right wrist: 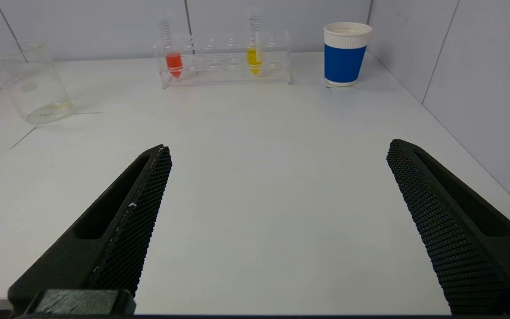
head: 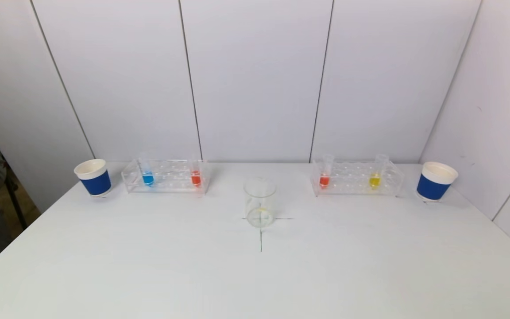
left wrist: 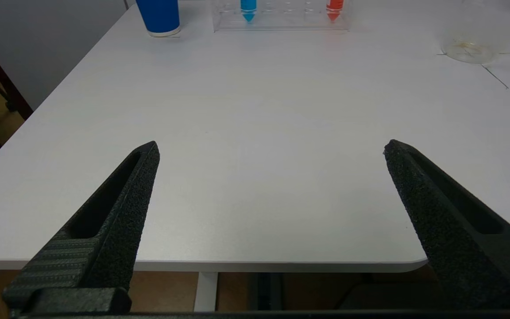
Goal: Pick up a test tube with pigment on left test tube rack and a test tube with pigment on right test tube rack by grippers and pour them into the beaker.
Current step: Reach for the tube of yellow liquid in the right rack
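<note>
Racks [head: 165,176] 2 (tubes 4), beaker [head: 259,202] 1

head: high, facing wall | wrists: raised at near table edge | shared: beaker [head: 259,207], perhaps

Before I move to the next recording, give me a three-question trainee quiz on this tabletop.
1. True or false: the beaker stands between the left rack and the right rack.
2. Which pigment colours sit in the right rack? A) blue and red B) red and yellow C) green and yellow
3. Fill in: the left claw and right claw are both ____, holding nothing.

Key: 1 true; 2 B, the red tube and yellow tube; 3 open.
</note>
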`<action>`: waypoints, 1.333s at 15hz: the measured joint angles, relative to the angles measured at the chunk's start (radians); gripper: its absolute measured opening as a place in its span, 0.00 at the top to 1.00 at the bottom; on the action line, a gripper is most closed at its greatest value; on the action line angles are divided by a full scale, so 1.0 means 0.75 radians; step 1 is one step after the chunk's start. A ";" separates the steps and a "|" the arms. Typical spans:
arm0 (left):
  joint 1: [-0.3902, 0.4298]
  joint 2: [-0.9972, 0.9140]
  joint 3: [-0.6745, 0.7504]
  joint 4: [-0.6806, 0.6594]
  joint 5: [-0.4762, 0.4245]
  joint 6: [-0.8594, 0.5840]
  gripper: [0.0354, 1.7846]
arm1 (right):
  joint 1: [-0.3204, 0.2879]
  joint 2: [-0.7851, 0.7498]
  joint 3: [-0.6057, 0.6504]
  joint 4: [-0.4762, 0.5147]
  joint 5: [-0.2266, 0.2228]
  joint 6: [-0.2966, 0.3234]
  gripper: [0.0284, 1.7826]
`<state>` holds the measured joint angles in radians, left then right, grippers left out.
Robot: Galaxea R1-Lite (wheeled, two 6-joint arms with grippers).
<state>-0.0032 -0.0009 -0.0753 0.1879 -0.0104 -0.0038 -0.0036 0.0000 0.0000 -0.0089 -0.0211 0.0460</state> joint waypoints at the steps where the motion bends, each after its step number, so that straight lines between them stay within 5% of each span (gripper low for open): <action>1: 0.000 0.000 0.000 0.000 -0.001 -0.001 0.01 | 0.000 0.000 0.000 0.000 0.000 0.000 0.01; 13: 0.000 0.000 0.000 0.000 -0.001 0.000 0.01 | 0.000 0.000 -0.021 -0.008 -0.007 0.000 0.01; 20: 0.000 -0.001 0.000 -0.001 -0.001 -0.001 0.01 | -0.001 0.110 -0.367 0.157 0.018 -0.006 0.01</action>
<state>-0.0032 -0.0013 -0.0753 0.1874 -0.0109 -0.0043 -0.0047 0.0826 -0.2751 0.1085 -0.0077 0.0413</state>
